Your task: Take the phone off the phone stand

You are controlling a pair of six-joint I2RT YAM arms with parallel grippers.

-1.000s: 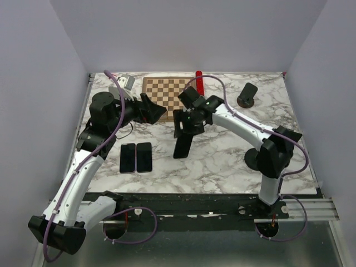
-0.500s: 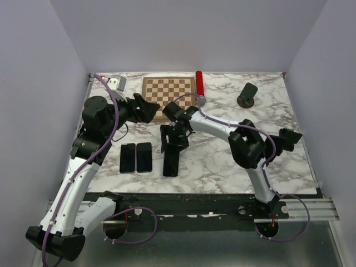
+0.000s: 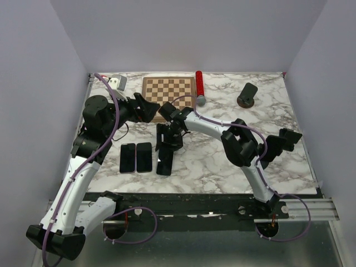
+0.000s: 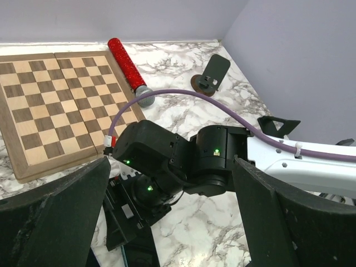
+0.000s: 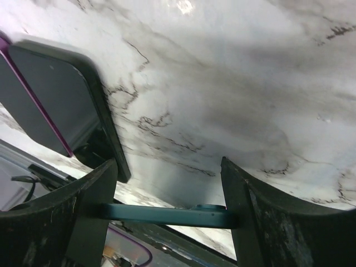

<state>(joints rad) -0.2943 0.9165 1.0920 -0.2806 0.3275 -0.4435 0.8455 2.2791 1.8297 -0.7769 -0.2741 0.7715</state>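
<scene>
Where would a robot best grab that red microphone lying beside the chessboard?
Probably mid-handle on the microphone, from straight above, fingers closing across its narrow width: it lies flat and is long and slim. The chessboard lies close alongside, so finger room there looks tight.

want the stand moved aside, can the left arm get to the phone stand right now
Probably not. The phone stand stands near the far right corner, and the right arm, its tool holding a phone, lies across the table between it and the open left tool.
</scene>
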